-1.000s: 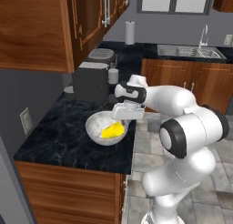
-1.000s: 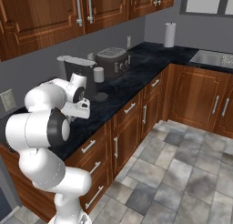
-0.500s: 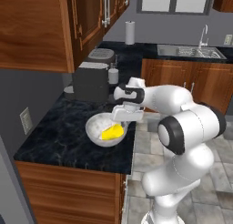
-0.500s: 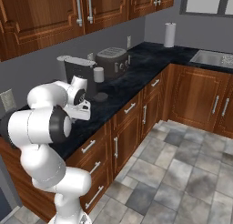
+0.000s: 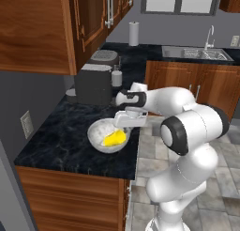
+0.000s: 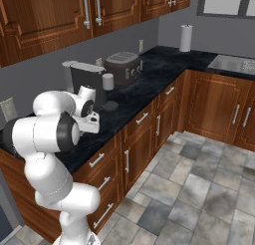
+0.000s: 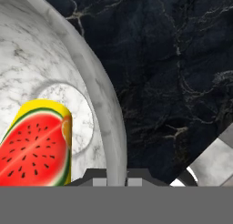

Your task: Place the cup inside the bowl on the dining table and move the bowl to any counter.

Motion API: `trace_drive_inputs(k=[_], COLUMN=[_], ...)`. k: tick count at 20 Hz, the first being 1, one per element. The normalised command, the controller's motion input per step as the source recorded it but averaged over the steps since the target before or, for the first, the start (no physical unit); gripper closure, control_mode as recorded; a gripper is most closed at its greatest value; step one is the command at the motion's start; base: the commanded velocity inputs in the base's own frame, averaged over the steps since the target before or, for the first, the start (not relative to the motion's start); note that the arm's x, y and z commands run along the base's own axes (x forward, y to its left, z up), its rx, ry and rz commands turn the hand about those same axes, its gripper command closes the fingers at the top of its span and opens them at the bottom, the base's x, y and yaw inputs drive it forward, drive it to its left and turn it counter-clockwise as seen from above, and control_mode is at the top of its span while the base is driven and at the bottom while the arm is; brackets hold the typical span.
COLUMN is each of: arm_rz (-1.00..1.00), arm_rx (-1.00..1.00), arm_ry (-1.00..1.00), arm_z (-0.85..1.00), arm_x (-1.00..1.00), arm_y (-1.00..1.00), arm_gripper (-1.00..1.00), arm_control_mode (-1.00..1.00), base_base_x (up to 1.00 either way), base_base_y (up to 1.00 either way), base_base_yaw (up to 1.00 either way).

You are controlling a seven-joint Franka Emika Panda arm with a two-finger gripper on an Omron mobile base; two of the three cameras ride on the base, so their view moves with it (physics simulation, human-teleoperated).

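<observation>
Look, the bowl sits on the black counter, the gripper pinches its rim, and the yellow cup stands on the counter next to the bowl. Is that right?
Not quite. The cup isn't next to the bowl; it lies inside it, as the left base view shows. The bowl doesn't sit on the black counter yet, but the gripper does pinch its rim.

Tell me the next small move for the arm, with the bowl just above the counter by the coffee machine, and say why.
Probably keep the tool shut and lower the bowl further. The bowl seems to hang just above the black marble counter with the cup lying inside it, and the hand view shows the tool clamped on the bowl's rim. Nothing seems left but to set the bowl down, release and back away.
</observation>
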Motion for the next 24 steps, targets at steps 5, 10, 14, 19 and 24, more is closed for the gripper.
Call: trace_drive_inputs(k=[5, 10, 14, 19, 24], arm_rz=[0.00, 0.00, 0.00, 0.00, 0.00], arm_rx=[0.00, -0.01, -0.01, -0.02, 0.00], arm_ry=[0.00, 0.00, 0.00, 0.00, 0.00], arm_z=[-0.17, -0.18, -0.21, -0.21, -0.01], arm_x=[0.06, 0.06, 0.05, 0.03, 0.00], arm_y=[0.03, 0.01, 0.02, 0.02, 0.11], arm_gripper=[1.00, 1.00, 1.00, 1.00, 1.00], arm_control_mode=[-1.00, -1.00, -1.00, -1.00, -1.00], base_base_x=[0.00, 0.00, 0.00, 0.00, 0.00], base_base_y=[0.00, 0.00, 0.00, 0.00, 0.00], base_base_yaw=[0.00, 0.00, 0.00, 0.00, 0.00])
